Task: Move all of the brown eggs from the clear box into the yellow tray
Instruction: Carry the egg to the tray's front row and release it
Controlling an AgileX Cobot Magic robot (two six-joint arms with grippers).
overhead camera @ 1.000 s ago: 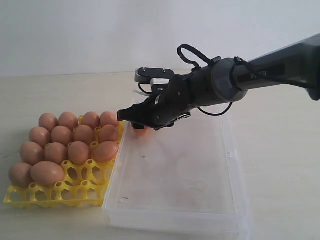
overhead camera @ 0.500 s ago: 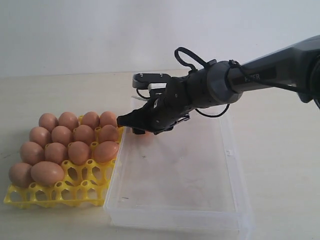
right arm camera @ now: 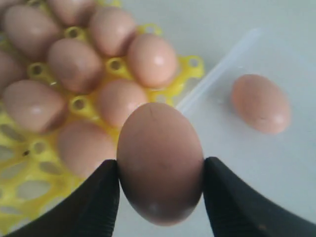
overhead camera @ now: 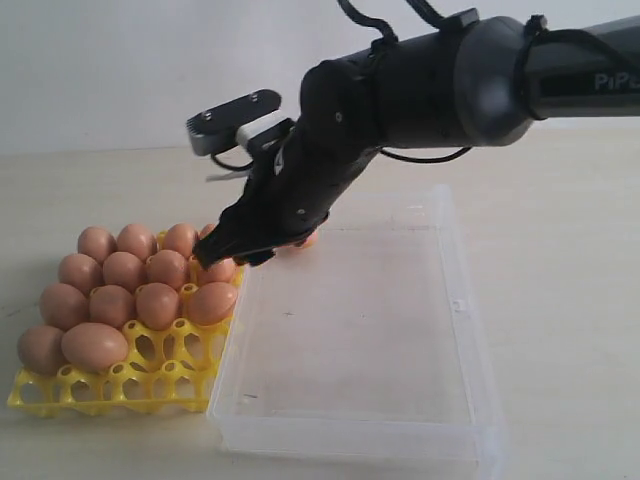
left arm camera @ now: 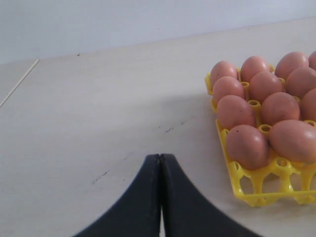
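Note:
My right gripper [right arm camera: 160, 167] is shut on a brown egg [right arm camera: 159, 148], pinched by its sides. In the exterior view the right gripper [overhead camera: 222, 254] hangs over the far right corner of the yellow tray [overhead camera: 120, 395], and the arm hides the held egg. Several brown eggs [overhead camera: 95, 345] fill the tray's far rows. One more brown egg [right arm camera: 260, 103] lies in the clear box [overhead camera: 350, 432], and shows as an orange patch under the arm [overhead camera: 305, 238]. My left gripper [left arm camera: 160, 158] is shut on nothing, over bare table beside the tray [left arm camera: 256, 197].
The tray's nearest row of cups [overhead camera: 150, 385] holds eggs only in its two left cups. The clear box lies right against the tray's right side. Light wooden tabletop [overhead camera: 560, 300] extends around both, with a white wall behind.
My right gripper has risen from the box's far left corner with the egg and swung left over the tray's corner. The arm now looms larger in the exterior view.

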